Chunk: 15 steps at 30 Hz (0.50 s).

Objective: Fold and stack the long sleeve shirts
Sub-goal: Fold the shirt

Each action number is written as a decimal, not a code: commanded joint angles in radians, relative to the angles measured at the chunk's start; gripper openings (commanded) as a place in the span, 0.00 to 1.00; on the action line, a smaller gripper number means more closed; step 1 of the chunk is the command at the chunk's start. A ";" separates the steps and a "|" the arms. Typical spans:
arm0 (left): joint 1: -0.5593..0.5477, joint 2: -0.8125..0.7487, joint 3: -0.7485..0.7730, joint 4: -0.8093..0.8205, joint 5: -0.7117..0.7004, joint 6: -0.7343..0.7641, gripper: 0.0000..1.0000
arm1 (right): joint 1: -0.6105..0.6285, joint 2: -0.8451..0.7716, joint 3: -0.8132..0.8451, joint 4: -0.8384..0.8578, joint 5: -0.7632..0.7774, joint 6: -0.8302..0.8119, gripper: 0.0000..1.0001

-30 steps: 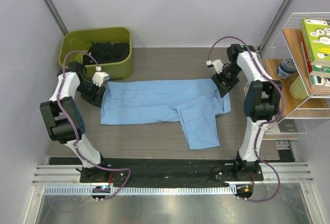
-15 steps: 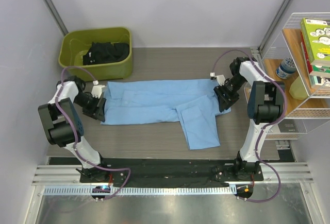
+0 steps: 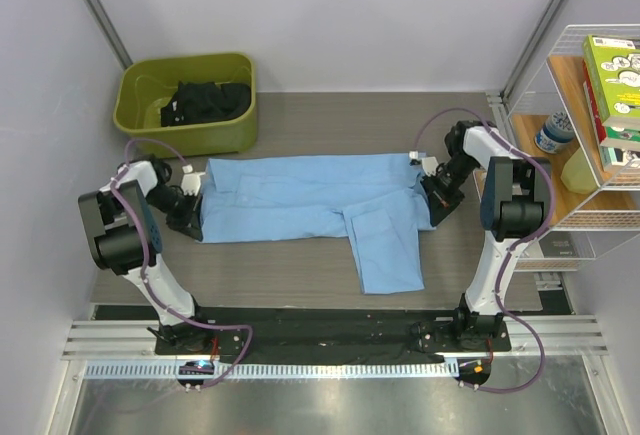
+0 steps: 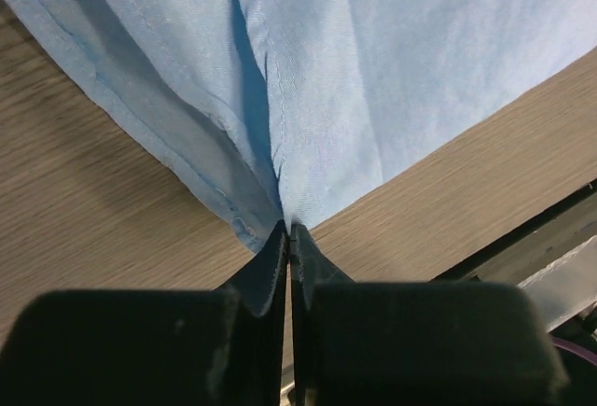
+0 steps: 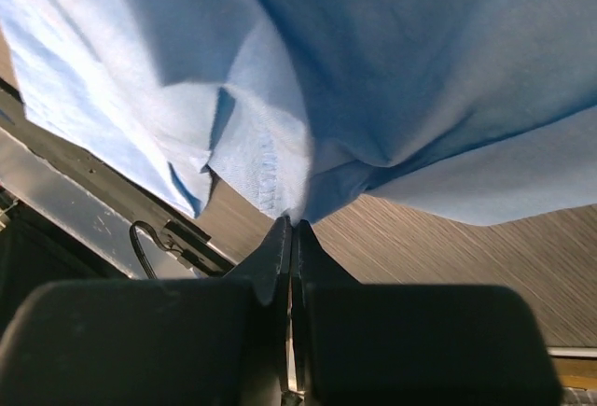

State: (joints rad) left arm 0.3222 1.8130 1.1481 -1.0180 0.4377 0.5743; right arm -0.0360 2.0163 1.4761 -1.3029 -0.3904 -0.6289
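Note:
One light blue long sleeve shirt [image 3: 310, 195] lies spread across the wooden table, with a flap hanging toward the near edge [image 3: 388, 250]. My left gripper [image 3: 196, 217] is shut on the shirt's near left corner; in the left wrist view the cloth [image 4: 354, 79] bunches into the pinched jaws of that gripper [image 4: 288, 229]. My right gripper [image 3: 428, 207] is shut on the shirt's near right edge; in the right wrist view a hemmed fold [image 5: 270, 159] runs into the closed tips of that gripper [image 5: 293, 223].
A green bin [image 3: 188, 105] holding dark clothes stands at the back left. A wire shelf [image 3: 590, 105] with books and bottles is at the right. The black base rail [image 3: 320, 330] runs along the near edge. Grey walls close in both sides.
Both grippers moved toward the near edge along the shirt's ends and closed on the cloth. The shirt's right end has drawn inward a little.

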 commanded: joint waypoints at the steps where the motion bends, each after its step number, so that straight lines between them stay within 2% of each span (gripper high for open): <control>1: 0.017 0.012 0.012 -0.013 -0.063 0.013 0.00 | -0.016 -0.025 -0.031 0.014 0.077 0.021 0.01; 7: 0.031 0.013 0.009 -0.030 -0.111 0.059 0.00 | -0.008 -0.034 -0.083 0.044 0.097 0.055 0.01; 11: 0.032 0.023 0.027 -0.019 -0.103 0.029 0.00 | -0.001 -0.034 -0.097 0.062 0.102 0.074 0.03; 12: 0.032 0.025 0.045 -0.022 -0.097 0.021 0.05 | -0.001 -0.036 -0.089 0.057 0.102 0.074 0.13; 13: 0.031 0.025 0.058 -0.040 -0.080 0.018 0.14 | -0.002 -0.039 -0.080 0.050 0.105 0.074 0.28; 14: 0.032 0.000 0.067 -0.054 -0.058 0.036 0.22 | -0.002 -0.047 -0.053 0.030 0.105 0.066 0.34; 15: 0.031 -0.023 0.085 -0.069 0.014 0.053 0.36 | -0.005 -0.069 -0.036 0.019 0.108 0.063 0.40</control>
State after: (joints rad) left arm 0.3424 1.8339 1.1637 -1.0412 0.3611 0.6041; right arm -0.0368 2.0159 1.3796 -1.2541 -0.3126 -0.5667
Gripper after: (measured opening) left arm 0.187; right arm 0.291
